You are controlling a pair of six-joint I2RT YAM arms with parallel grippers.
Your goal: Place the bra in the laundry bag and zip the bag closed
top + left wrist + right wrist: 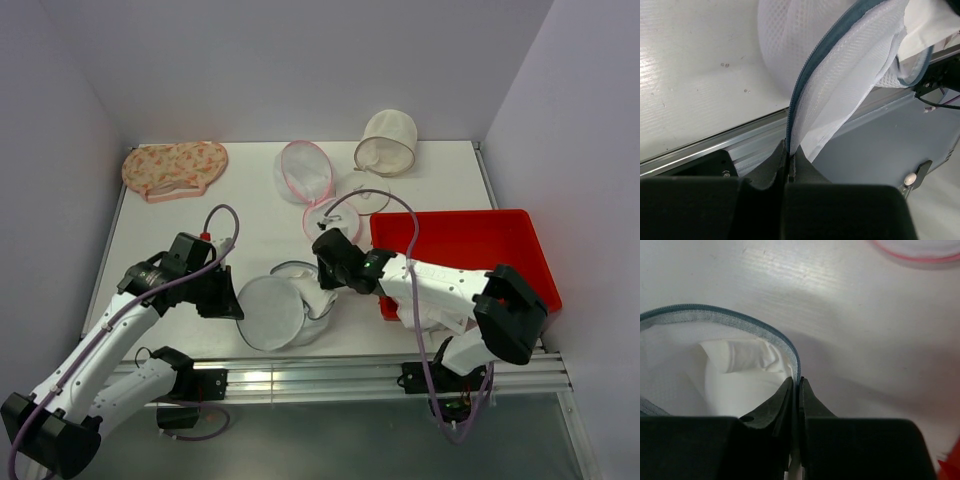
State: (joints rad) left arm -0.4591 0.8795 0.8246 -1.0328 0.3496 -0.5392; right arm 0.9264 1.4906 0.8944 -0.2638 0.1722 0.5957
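Note:
The laundry bag [277, 310], white mesh with a blue-grey zipper rim, lies half open near the table's front edge between my two arms. My left gripper [230, 302] is shut on the rim at the bag's left side; in the left wrist view the zipper rim [799, 87] runs down into the closed fingertips [789, 149]. My right gripper [327, 283] is shut on the rim at the bag's right side, seen in the right wrist view [798, 382]. The bra [742, 377], smooth white fabric, lies inside the bag under the rim [730, 317].
A pink-rimmed mesh bag [307, 170] and a small pink-rimmed disc [331, 218] lie behind. A peach floral bag [175, 168] lies at the back left and a tan-rimmed mesh bag [386, 142] at the back. A red tray [470, 250] sits at the right. A metal rail [330, 375] runs along the front edge.

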